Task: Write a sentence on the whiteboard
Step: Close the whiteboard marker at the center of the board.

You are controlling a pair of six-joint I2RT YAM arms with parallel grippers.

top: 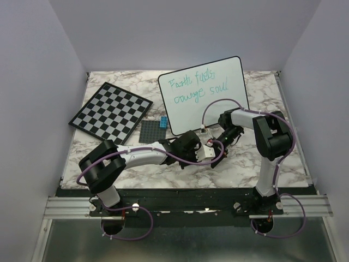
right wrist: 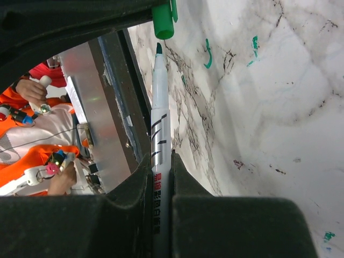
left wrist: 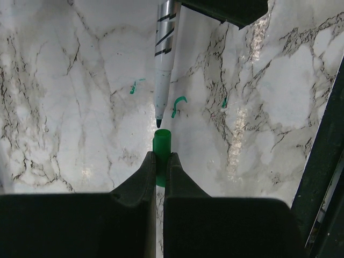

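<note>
We see two arms of one make. The left arm [top: 139, 155] and the right arm [top: 245, 115] each have white tubular links joined by bulky black joint housings. A thin purple cable [top: 218, 102] loops loosely along each arm and coils again at the arm's near end. We find the left gripper [left wrist: 160, 161] matt black, its fingers [left wrist: 141, 180] broad at the root and tapering like wedges to narrow tips. The right gripper [right wrist: 160, 161] has the same dark, smooth, wedge-shaped fingers. Any screws or markings are too small for us to tell.

Marble-look tabletop [top: 264, 90] w/ plain pale walls [top: 32, 82].
</note>
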